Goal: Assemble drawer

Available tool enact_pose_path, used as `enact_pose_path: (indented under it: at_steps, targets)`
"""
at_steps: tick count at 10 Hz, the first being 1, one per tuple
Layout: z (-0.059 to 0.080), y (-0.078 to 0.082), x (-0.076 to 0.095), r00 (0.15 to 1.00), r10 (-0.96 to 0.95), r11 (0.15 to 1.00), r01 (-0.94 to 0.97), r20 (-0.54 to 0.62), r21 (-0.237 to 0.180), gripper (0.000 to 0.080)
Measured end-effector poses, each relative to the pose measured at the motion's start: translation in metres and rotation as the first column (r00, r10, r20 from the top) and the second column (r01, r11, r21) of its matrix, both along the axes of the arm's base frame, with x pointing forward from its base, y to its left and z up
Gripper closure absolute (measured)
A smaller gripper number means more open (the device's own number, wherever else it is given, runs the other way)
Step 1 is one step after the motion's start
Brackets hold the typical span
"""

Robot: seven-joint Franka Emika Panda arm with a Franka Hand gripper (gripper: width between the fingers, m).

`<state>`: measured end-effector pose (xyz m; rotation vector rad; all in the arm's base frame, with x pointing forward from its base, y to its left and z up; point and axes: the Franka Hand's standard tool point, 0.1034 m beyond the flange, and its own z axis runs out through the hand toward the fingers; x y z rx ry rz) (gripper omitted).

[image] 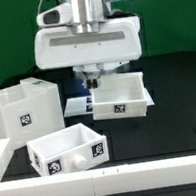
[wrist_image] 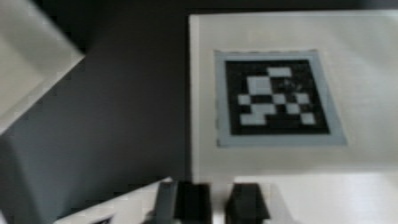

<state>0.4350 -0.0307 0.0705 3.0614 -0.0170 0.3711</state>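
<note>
Places given from the housing, going left to right across the exterior view.

- Housing: at that view's left, boxy, open face apparently upward, one tagged wall toward the camera.
- Knobbed tray: in front of the housing and just to its right, set apart from it. Its long axis is slewed a little, and the knob points toward the camera.
- Marker board: flat on the table, just right of the housing.
- Gripper: right of the housing, at the second tray's left end wall. Its fingers are drawn together, with that wall between them.
- Second tray: well right of the housing, open top up, long axis across the view, tagged wall to the camera. No knob is visible on it.

Key relation: the second tray is held up off the table by the gripper, with its near end wall between the fingertips.

Wrist view: a white tagged face lies ahead of the fingers. I cannot tell which part it belongs to.

Judgement: setting the tray down and releasing that end wall comes next.
</note>
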Motion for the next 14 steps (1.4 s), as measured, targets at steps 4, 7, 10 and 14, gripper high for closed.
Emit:
enact_pose_path:
  at_steps: [4,7,10,14]
  targets:
    - [-0.024,0.025,-0.021,1.0,0.0,1.0,0.0,0.003,-0.028,0.0765]
    - [-0.026,0.012,-0.025,1.0,-0.025,0.999,0.025,-0.002,-0.033,0.0765]
    - [-0.025,0.008,-0.025,0.999,-0.033,0.999,0.033,0.0,-0.035,0.0765]
    - [-0.025,0.008,-0.025,0.999,-0.033,0.999,0.033,0.0,-0.035,0.0439]
